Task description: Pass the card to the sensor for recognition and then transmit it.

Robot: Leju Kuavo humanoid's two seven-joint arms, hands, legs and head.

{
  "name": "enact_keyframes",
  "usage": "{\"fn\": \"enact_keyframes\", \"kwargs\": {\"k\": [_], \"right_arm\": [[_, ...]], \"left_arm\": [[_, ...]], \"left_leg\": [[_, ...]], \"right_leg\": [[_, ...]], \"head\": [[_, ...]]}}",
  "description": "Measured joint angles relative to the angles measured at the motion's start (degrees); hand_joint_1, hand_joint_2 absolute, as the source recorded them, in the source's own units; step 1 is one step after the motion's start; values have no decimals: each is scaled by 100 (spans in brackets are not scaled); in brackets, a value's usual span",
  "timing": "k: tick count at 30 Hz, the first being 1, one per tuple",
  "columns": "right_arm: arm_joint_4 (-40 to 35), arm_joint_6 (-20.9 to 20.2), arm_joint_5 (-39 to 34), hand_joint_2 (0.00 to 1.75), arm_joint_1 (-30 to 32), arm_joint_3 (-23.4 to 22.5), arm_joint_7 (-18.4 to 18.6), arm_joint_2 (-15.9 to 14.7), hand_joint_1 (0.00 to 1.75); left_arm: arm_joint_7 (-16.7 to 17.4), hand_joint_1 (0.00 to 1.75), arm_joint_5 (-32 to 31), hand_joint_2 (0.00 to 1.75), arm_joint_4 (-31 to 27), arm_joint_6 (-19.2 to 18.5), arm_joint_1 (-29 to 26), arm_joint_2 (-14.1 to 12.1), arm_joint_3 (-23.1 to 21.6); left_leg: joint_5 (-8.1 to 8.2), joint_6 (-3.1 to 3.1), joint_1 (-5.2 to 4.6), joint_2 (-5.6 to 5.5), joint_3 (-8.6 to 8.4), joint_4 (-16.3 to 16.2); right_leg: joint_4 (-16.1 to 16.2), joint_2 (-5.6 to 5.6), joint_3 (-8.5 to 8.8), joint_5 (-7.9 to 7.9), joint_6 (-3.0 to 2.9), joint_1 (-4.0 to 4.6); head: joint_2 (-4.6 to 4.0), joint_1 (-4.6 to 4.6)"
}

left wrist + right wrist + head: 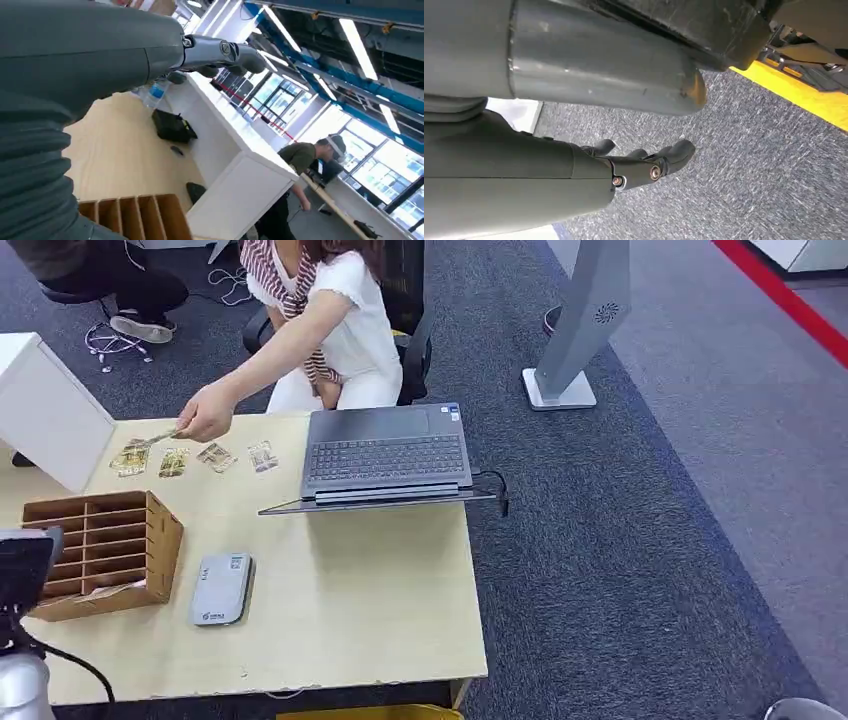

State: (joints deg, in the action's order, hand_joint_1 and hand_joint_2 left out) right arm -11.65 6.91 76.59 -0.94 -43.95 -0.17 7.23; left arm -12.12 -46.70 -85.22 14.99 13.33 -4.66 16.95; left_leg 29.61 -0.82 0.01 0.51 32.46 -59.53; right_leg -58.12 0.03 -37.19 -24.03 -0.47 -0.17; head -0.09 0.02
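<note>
Several gold-patterned cards (172, 462) lie in a row at the far left of the wooden table (360, 610). A person's hand (205, 420) reaches over the row, holding one more card. The grey flat sensor (222, 588) lies near the front, beside a slotted wooden box (100, 550). My left hand (220, 52) is raised at the table's left edge, above the wooden box (135, 215), fingers stretched out and holding nothing. My right hand (639, 165) hangs beside my body over grey carpet, fingers apart and empty.
An open laptop (385, 455) sits at the far right of the table, its cable off the edge. A white box (45, 410) stands at the far left. A seated person (330, 320) faces the table. A grey kiosk stand (585, 320) stands on the carpet to the right.
</note>
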Motion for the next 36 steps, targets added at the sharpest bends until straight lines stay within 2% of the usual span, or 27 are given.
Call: {"fn": "enact_keyframes", "kwargs": {"k": [11, 17, 31, 32, 33, 36], "right_arm": [[4, -101, 228, 0, -53, 133, 7, -24, 0], [7, -162, 400, 0, -76, 201, 9, -46, 0], [28, -247, 498, 0, -85, 304, 59, -105, 0], [28, -247, 498, 0, -85, 304, 59, -107, 0], [28, -247, 498, 0, -86, 304, 59, -107, 0], [28, -249, 498, 0, -85, 306, 59, -114, 0]], "left_arm": [[854, 0, -1284, 175, 615, 538, 864, -448, -1341], [1356, 0, -1961, 175, 914, 804, 1171, -603, -1917], [1577, 0, -2187, 175, 1240, 833, 1385, -664, -2357], [1581, 75, -2187, 175, 1251, 833, 1386, -664, -2368], [1592, 175, -2187, 175, 1262, 833, 1387, -664, -2377], [1610, 175, -2154, 175, 1288, 822, 1387, -664, -2394]], "left_leg": [[-2, -3, 0, 0, 1, -3], [-2, -3, 0, 0, 2, -3], [-2, -3, 0, 0, 2, -4], [-2, -3, 0, 0, 2, -4], [-2, -3, 0, 0, 2, -4], [-2, -3, 0, 0, 2, -4]], "right_leg": [[-1, 3, 0, 5, -3, 0], [-1, 3, 0, 5, -3, 0], [-1, 3, 0, 5, -3, 0], [-1, 3, 0, 5, -3, 0], [-1, 3, 0, 5, -3, 0], [-1, 3, 0, 5, -3, 0]], "head": [[0, 0], [2, -2], [0, 0], [2, -2], [2, 0], [0, -2]]}}
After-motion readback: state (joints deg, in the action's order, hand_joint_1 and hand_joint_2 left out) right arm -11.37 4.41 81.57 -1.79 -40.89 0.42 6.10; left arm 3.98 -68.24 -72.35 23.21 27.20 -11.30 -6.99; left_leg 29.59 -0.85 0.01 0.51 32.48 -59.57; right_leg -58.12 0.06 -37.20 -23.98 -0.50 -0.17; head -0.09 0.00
